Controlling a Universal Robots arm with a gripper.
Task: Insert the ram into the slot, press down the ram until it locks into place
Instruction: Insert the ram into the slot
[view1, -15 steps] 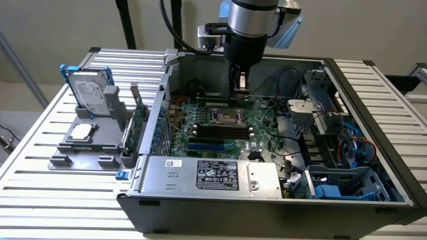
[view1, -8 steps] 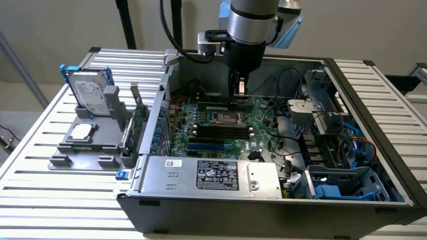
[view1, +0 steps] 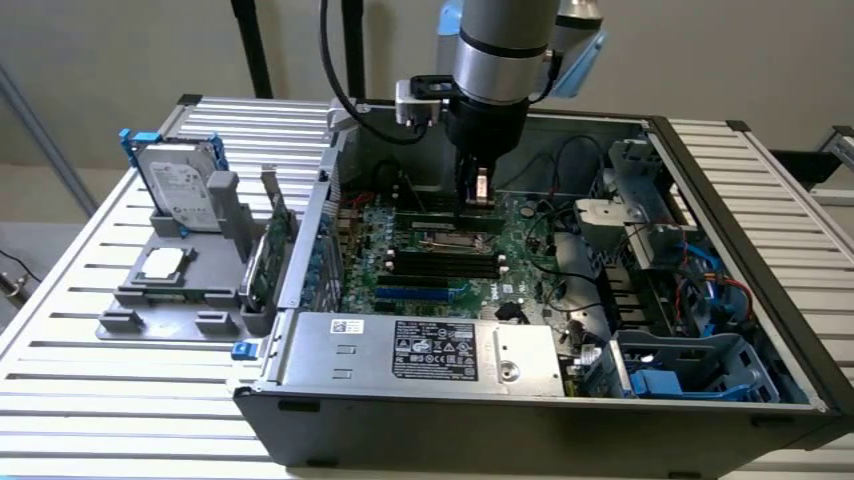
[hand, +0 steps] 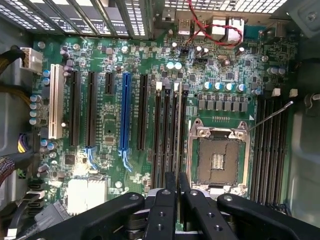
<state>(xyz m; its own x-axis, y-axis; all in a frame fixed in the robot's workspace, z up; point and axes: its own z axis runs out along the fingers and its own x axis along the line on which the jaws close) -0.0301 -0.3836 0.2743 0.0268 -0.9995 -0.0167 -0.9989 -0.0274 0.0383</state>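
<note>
1. In the exterior view you are looking at a slatted metal table (view1: 80, 300) against a plain beige wall, with an open computer case (view1: 534, 410) lying on it, motherboard facing up.
2. On the exterior view's left of the case you have a grey holder (view1: 160, 290) carrying a hard drive (view1: 180, 185) upright in a blue frame, and a wider green card (view1: 276, 240) standing on edge beside the case wall.
3. Your arm comes down from above into the case, and the gripper (view1: 478, 195) sits over the near bank of memory sockets, between the CPU socket (view1: 447, 240) and the blue socket.
4. The ram (view1: 447, 222) stands on edge right under the gripper, along that near bank, touching the fingertips.
5. A labelled silver power supply (view1: 414, 350) fills the near end of the case.
6. In the wrist view you look straight down on the board; the gripper (hand: 176, 192) shows its black fingers (hand: 167, 205) drawn in close, clamped on the ram's upper edge.
7. The ram (hand: 176, 135) is seen edge-on as a thin pale line running away from the fingers, in line with the slot (hand: 176, 87), whose pale end clip shows at the far end. You cannot tell whether it is fully seated.
8. Alike black sockets lie just beside it on both sides; the blue socket (hand: 125, 115) is further off, and the CPU socket (hand: 219, 160) lies on the other side.
</note>
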